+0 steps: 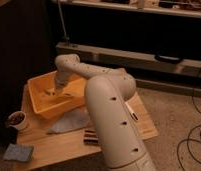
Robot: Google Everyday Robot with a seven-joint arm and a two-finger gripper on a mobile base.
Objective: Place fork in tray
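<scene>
The tray [50, 107] is a deep yellow-orange tub at the back left of the wooden table [54, 149]. My gripper [54, 91] reaches down into the tub from the right, low over its floor near the middle. A thin pale sliver at the gripper's tip may be the fork, but I cannot tell it apart from the gripper. My white arm [106, 107] crosses the middle of the view and hides part of the table.
A small cup [16, 120] with dark contents stands left of the tub. A grey cloth [69, 122] lies in front of it. A blue-grey sponge [18, 152] lies at the front left. A dark striped packet [90, 136] and a white-handled utensil [130, 111] lie beside the arm.
</scene>
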